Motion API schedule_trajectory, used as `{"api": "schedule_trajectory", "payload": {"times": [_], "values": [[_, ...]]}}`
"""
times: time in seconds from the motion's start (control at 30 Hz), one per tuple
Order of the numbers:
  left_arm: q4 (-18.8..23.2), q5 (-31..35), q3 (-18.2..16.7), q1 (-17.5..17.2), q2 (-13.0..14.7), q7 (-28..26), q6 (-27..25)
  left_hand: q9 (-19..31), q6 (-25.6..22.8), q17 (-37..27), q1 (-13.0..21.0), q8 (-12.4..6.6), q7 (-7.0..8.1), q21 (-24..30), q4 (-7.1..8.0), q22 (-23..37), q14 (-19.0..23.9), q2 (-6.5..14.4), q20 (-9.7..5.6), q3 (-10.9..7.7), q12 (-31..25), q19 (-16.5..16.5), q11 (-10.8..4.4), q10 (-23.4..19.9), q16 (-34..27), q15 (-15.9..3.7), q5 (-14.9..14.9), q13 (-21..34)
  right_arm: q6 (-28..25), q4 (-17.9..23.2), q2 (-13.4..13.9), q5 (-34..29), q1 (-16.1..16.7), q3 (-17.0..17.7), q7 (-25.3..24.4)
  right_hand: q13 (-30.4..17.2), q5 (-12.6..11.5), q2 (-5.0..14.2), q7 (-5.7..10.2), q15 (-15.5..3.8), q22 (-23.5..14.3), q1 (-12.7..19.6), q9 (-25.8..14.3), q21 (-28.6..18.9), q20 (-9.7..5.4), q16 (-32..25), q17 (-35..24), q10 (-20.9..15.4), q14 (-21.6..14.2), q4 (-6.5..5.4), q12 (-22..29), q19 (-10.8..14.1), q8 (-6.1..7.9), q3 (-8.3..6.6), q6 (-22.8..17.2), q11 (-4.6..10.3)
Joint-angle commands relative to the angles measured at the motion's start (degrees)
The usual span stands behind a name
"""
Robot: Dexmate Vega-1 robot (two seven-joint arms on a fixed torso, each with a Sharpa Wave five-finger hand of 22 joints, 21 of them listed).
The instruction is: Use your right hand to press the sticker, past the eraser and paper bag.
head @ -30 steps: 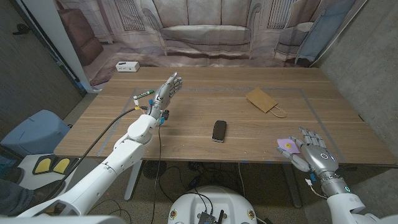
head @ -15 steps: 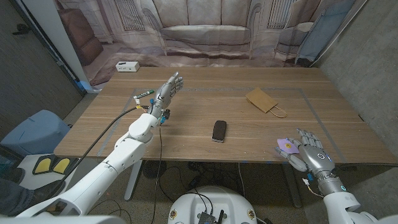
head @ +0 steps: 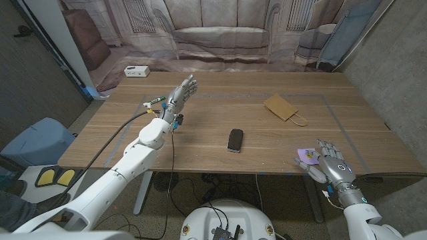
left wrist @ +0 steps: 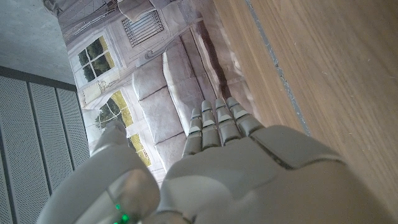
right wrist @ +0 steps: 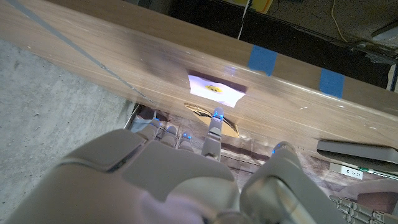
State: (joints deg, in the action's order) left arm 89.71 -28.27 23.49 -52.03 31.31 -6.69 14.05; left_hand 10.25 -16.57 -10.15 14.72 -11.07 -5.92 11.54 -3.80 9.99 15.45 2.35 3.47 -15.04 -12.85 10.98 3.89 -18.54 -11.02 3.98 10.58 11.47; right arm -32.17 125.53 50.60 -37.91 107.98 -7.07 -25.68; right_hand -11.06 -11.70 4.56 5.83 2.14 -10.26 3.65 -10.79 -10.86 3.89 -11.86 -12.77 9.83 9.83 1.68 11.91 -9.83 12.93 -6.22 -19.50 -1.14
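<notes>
My right hand (head: 331, 167) sits released, fingers spread, at the table's (head: 220, 120) front right edge beside the sticker (head: 307, 154), placed to press it. Left hand (head: 180, 95) idles released mid-left.

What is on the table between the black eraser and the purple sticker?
Nothing. In the head view, only bare wood lies between the eraser and the sticker. The paper bag sits farther back, off that line.

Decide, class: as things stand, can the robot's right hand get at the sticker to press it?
Probably yes. The right hand hovers right beside the sticker near the table's front edge, fingers spread, with nothing between them; the eraser and paper bag lie clear of it.
</notes>
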Motion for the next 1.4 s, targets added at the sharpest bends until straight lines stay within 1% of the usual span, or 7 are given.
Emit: {"api": "schedule_trajectory", "payload": {"times": [0.03,0.43,0.83,0.93,1.2,1.37,1.4], "values": [[-0.57,0.17,0.22,1.12,-0.12,0.35,-0.19,0.19,-0.06,-0.15,-0.06,0.14,-0.01,-0.23,-0.3,0.25,0.39,0.37,0.05,-0.11,0.23,-0.07,-0.11,-0.45,0.16,0.21,-0.02,0.16,-1.42,-0.46,1.62,3.23,-1.0,-1.23,-1.85,-0.25,-0.17,0.02,-0.38,-0.04,-0.24,0.54,-0.15,-0.56,-0.08,-0.42,-0.07,9.32,17.4,0.14,0.64,-17.11,0.81,-0.55,-2.13,0.37],[-2.34,-0.24,0.44,1.9,-0.58,1.29,0.35,0.19,-0.1,-0.15,-0.1,0.14,0.03,-0.22,-0.38,0.25,0.43,0.38,0.09,-0.1,0.23,-0.06,-0.12,-0.52,0.15,0.23,-0.04,0.17,-4.11,0.39,3.26,4.54,-1.9,-2.86,-2.39,-0.23,-0.08,-0.2,-0.63,0.19,-0.23,0.79,-0.13,-0.96,0.12,-0.77,0.0,8.01,16.47,0.39,1.02,-16.18,0.94,-0.62,-3.26,0.59],[-2.61,-0.26,0.29,2.14,-0.44,1.39,0.43,0.19,-0.17,-0.15,-0.16,0.12,0.02,-0.22,-0.45,0.26,0.38,0.37,0.2,-0.07,0.26,-0.07,-0.18,-0.53,0.18,0.24,-0.05,0.18,-4.84,0.21,4.19,6.71,-2.8,-4.29,-3.92,-0.2,0.01,-0.39,-0.95,0.43,-0.22,1.16,-0.1,-1.18,0.24,-1.13,0.12,5.67,15.33,0.73,1.62,-15.48,1.3,-0.76,-5.43,1.13],[-2.93,-0.41,0.38,2.24,-0.53,1.62,0.42,0.19,-0.17,-0.16,-0.18,0.13,-0.01,-0.22,-0.47,0.26,0.39,0.37,0.19,-0.06,0.28,-0.06,0.12,-0.48,0.18,0.26,-0.05,0.18,-5.15,0.19,4.48,7.19,-2.95,-4.63,-4.17,-0.19,0.03,-0.42,-1.03,0.48,-0.21,1.22,-0.1,-1.25,0.3,-1.22,0.14,5.25,15.07,0.78,1.71,-15.27,1.36,-0.78,-5.83,1.17],[-3.53,-0.41,0.58,2.55,-0.71,1.83,0.42,0.19,-0.12,-0.16,-0.21,0.15,0.02,-0.22,-0.52,0.26,0.39,0.37,0.21,-0.05,0.28,-0.07,-0.01,-0.54,0.18,0.22,-0.05,0.18,-5.52,0.18,5.11,9.03,-3.43,-5.33,-4.53,-0.17,0.1,-0.55,-1.62,0.84,-0.2,1.46,-0.08,-1.45,0.45,-1.44,0.23,3.52,14.3,1.04,2.05,-14.52,1.61,-0.88,-7.57,1.18],[-4.11,-0.61,0.73,2.76,-0.92,2.05,0.31,0.2,-0.21,-0.16,-0.24,0.12,-0.04,-0.3,-0.55,0.26,0.39,0.39,0.3,-0.05,0.27,-0.28,-0.21,-0.59,0.18,0.21,-0.05,0.18,-5.86,0.26,5.27,10.52,-3.6,-5.57,-4.66,-0.16,0.14,-0.63,-2.19,1.06,-0.2,1.69,-0.07,-1.65,0.58,-1.69,0.3,1.64,13.51,1.28,2.45,-13.77,1.72,-0.97,-8.85,0.89],[-4.21,-0.63,0.76,2.8,-0.98,2.06,0.31,0.2,-0.24,-0.16,-0.25,0.11,-0.03,-0.31,-0.56,0.26,0.39,0.39,0.35,-0.04,0.27,-0.31,-0.13,-0.58,0.18,0.21,-0.05,0.18,-5.91,0.25,5.4,10.74,-3.61,-5.61,-4.69,-0.15,0.16,-0.68,-2.31,1.05,-0.19,1.74,-0.06,-1.65,0.62,-1.69,0.31,0.89,13.45,1.34,2.66,-13.68,1.7,-0.99,-9.04,1.19]]}}
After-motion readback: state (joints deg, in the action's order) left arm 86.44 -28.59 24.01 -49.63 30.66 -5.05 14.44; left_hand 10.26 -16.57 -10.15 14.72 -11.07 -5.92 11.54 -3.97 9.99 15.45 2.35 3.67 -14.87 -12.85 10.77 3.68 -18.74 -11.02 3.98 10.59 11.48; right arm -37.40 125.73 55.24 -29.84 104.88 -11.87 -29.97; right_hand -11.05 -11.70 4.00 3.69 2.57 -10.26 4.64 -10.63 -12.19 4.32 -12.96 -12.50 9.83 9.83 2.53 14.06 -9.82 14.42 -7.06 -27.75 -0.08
